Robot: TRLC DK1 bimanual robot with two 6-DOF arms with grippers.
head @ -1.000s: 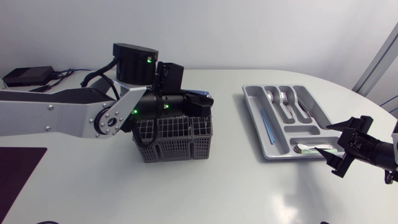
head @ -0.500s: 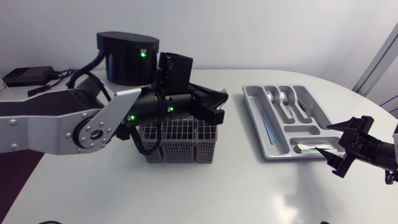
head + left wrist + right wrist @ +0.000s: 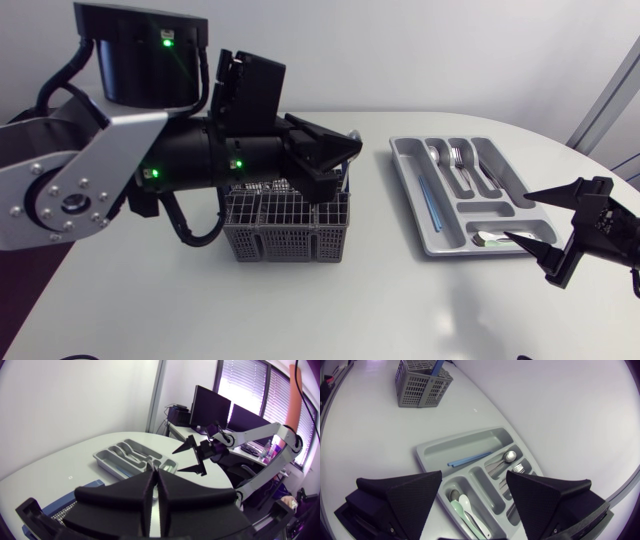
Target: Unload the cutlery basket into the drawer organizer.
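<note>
While the left gripper is hanging clenched shut just above the cutlery basket on the counter, the drawer organizer is lying further right, and the right gripper is hovering spread wide over its near corner.

Basket half-hidden, contents unclear

From overhead, the left arm covered the back of the cutlery basket, so what it held could not be told. In the right wrist view, a blue piece standing in it was cut off. There, the right claw hid the organizer's near end.
</note>
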